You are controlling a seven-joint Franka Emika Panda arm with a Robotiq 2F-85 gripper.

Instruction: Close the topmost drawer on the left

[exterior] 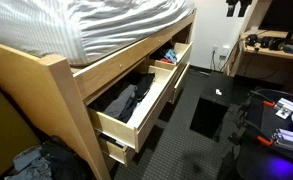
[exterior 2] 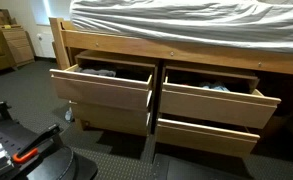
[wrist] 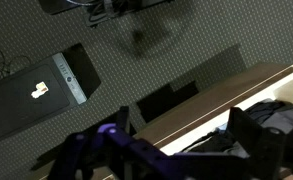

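Above the dark floor (wrist: 46,30), in the wrist view, the gripper (wrist: 174,140) hangs with jaws spread and nothing between them. Just beyond it runs a wooden drawer edge (wrist: 211,95) with grey clothes (wrist: 276,115) inside; which drawer this is cannot be told. Beneath the bed (exterior 2: 186,50), the top left drawer (exterior 2: 101,88) stands pulled well out in both exterior views. Step in hand, judged: the approach, contact not yet made. Next move calls for setting the gripper against that drawer's front panel and pushing straight inward until flush.
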